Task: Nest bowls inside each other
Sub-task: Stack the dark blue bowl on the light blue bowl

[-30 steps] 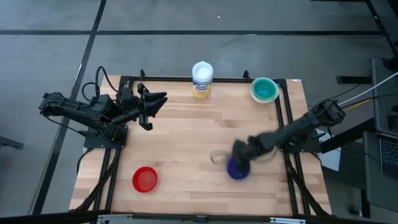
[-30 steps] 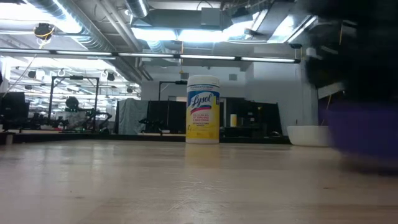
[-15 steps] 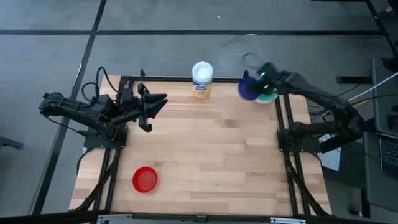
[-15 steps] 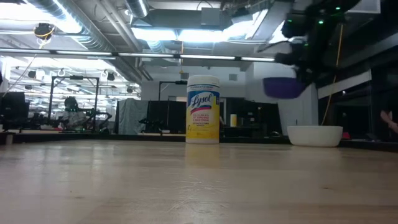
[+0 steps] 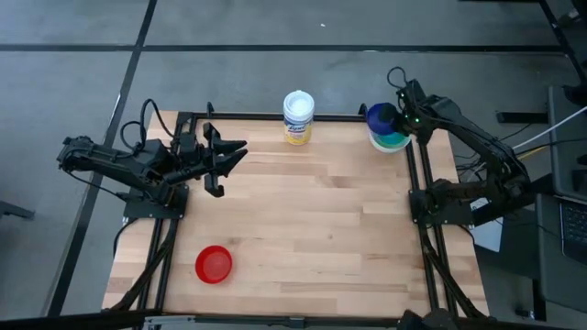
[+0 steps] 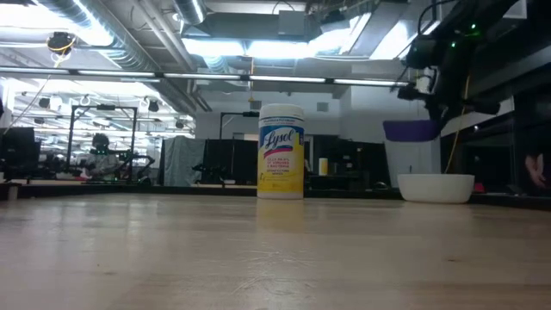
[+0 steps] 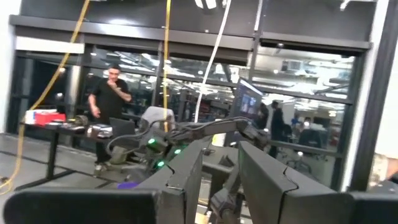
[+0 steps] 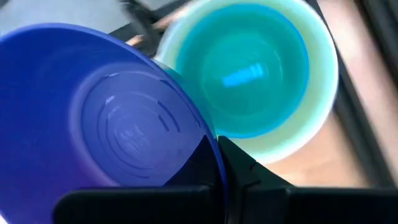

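Note:
The blue bowl [image 5: 379, 116] hangs in the air at the far right corner, with my right gripper [image 5: 398, 117] shut on it. Just below and beside it stands a stack: a teal bowl [image 8: 249, 68] nested in a pale green one [image 8: 323, 74], with a white bowl [image 6: 436, 187] outermost, its base on the table. A red bowl [image 5: 214, 264] sits alone near the front left. My left gripper [image 5: 231, 149] is raised at the table's left side, open and holding nothing. My right gripper pinches the blue bowl's rim [image 8: 214, 152], one finger [image 8: 200, 155] inside the bowl and one [image 8: 249, 177] outside its wall. The fingers come from above, slanting down. The bowl hangs about level, mouth up, lifted clear above the stack [image 6: 413, 131].
A white canister [image 5: 298, 116] with a yellow-blue label stands at the middle of the far edge. Black frame rails [image 5: 417, 174] run along the table's left, right and far sides. People stand in the room beyond, as the left wrist view shows.
My right gripper has swung from the table's right middle up and toward the far right corner, rolling as it went. It has carried the blue bowl, lifted clear, to just above the teal stack. The left arm has kept still.

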Available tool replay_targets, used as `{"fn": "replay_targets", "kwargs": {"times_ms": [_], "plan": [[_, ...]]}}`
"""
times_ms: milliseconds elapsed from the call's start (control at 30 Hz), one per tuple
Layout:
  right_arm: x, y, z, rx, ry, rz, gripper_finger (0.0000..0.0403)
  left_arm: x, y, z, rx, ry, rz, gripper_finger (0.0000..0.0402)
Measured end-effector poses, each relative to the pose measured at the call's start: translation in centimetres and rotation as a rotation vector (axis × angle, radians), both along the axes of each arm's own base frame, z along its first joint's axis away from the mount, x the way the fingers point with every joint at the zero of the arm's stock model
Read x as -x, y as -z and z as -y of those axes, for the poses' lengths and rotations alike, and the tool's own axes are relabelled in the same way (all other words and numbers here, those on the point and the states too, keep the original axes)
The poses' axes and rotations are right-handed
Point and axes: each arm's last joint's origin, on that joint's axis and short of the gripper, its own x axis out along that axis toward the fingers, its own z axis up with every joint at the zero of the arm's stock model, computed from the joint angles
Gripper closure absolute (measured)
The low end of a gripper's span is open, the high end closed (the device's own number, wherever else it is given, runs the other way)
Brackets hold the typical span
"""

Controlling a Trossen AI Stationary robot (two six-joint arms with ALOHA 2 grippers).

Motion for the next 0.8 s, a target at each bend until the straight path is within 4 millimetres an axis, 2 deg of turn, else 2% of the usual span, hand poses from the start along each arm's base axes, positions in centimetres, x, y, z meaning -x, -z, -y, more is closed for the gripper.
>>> {"fn": "replay_targets", "kwargs": {"times_ms": [133,400,600,800], "plan": [[0.1,0.5,0.0,-0.038,0.265,0.078,0.0401,0.0,0.0,0.1,-0.018,0.016,-0.001,0.0302],[1.2,2.5,-0.6,-0.119,0.659,0.091,0.0401,0.1,-0.1,0.1,-0.049,0.048,0.005,0.0302],[1.3,3.8,-0.5,-0.096,0.762,0.126,0.0401,0.5,-0.4,0.1,-0.037,0.059,0.023,0.0302],[1.3,5.0,-0.5,-0.073,0.758,0.145,0.04,1.0,-0.7,0.0,-0.032,0.058,0.042,0.0302]]}}
